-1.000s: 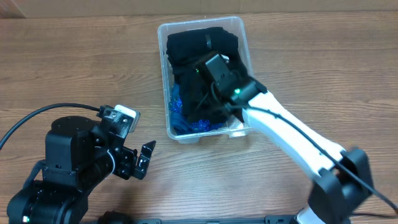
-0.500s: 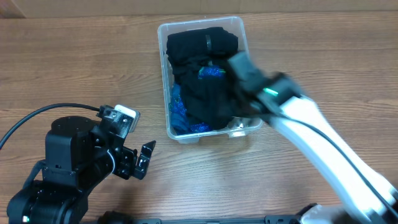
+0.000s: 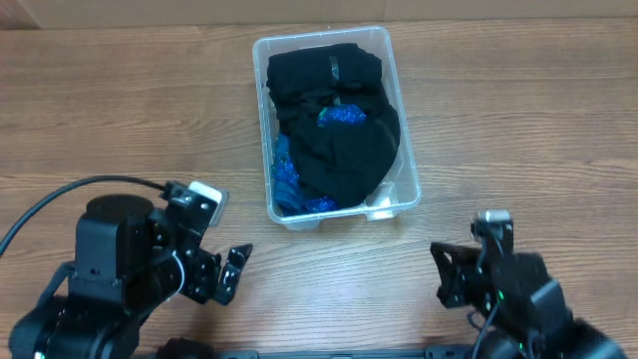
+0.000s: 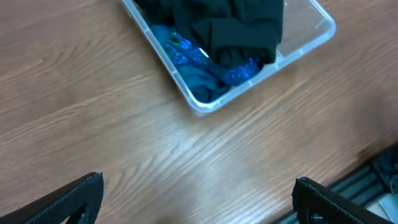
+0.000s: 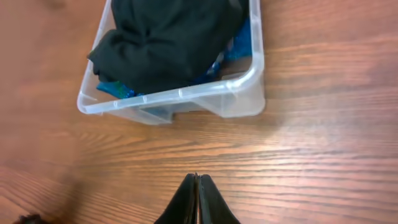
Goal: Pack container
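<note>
The clear plastic container (image 3: 395, 62) sits at the table's middle back, filled with black clothing (image 3: 339, 130) and blue fabric (image 3: 287, 179). It also shows in the left wrist view (image 4: 317, 28) and the right wrist view (image 5: 245, 99). My left gripper (image 3: 231, 271) is open and empty at the front left, above bare table (image 4: 196, 199). My right gripper (image 3: 447, 274) is shut and empty at the front right, in front of the container (image 5: 198, 179).
The wooden table (image 3: 518, 130) stretches around the container. A black cable (image 3: 60, 194) runs from the left arm to the left edge. The table's front edge shows in the left wrist view (image 4: 373, 168).
My right arm has pulled out of the container and back to the front right, leaving the black clothing inside. My left arm has shifted slightly toward the front.
</note>
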`<action>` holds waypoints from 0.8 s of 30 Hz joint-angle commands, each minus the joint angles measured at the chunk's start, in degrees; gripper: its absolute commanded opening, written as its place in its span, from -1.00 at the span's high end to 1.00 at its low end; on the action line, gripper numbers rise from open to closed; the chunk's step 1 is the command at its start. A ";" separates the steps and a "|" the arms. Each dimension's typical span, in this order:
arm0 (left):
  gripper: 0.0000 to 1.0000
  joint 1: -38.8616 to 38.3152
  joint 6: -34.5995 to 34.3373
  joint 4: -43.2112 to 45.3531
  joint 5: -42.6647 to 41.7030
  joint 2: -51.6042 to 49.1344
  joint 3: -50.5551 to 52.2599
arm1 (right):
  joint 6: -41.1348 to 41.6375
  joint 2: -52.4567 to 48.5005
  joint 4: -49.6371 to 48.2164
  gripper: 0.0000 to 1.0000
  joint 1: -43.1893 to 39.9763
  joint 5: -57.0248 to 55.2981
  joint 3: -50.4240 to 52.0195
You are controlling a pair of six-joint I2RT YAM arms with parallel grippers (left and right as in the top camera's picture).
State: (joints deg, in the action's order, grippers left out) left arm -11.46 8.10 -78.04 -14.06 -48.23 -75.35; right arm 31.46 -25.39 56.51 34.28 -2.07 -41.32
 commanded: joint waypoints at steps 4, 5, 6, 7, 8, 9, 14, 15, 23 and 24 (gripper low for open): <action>-1.00 0.28 0.63 -1.14 -4.00 17.66 8.74 | 4.59 5.70 -2.16 -1.00 0.15 0.70 3.34; -1.00 0.28 -0.63 -0.68 -4.00 21.27 10.73 | 4.59 5.70 -2.19 -1.00 0.15 0.68 3.34; -1.00 0.28 -2.32 0.35 -4.00 23.93 11.96 | 4.57 5.70 -2.16 -1.00 0.15 0.68 3.34; -1.00 0.28 -4.26 1.40 -4.00 26.49 12.81 | 4.63 5.73 -2.03 -1.00 0.15 0.68 3.34; -1.00 0.28 -6.19 2.82 -3.98 29.49 13.31 | 5.35 5.73 -3.96 -1.00 0.15 0.63 3.34; -1.00 0.28 -6.91 3.52 -4.00 30.38 13.31 | 6.08 5.73 -5.75 -1.00 0.15 0.66 3.34; -1.00 0.28 -8.52 3.98 -3.74 32.22 13.33 | 8.00 5.73 -12.35 -1.00 0.15 0.68 3.34; -1.00 0.28 -8.52 3.61 -3.74 32.22 13.33 | 8.00 5.73 -11.80 -1.00 0.15 0.66 3.34; -1.00 0.28 -8.52 -1.05 -3.76 32.22 13.33 | 8.00 5.73 -3.39 -1.00 0.15 0.68 3.34; -0.99 0.28 -8.52 -1.55 -3.76 32.22 13.33 | 8.00 5.73 -2.25 -1.00 0.15 0.68 3.34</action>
State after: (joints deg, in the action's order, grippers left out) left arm -11.46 0.34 -78.54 -17.26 -16.23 -62.46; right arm 39.03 -20.08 52.49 34.26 -1.45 -37.76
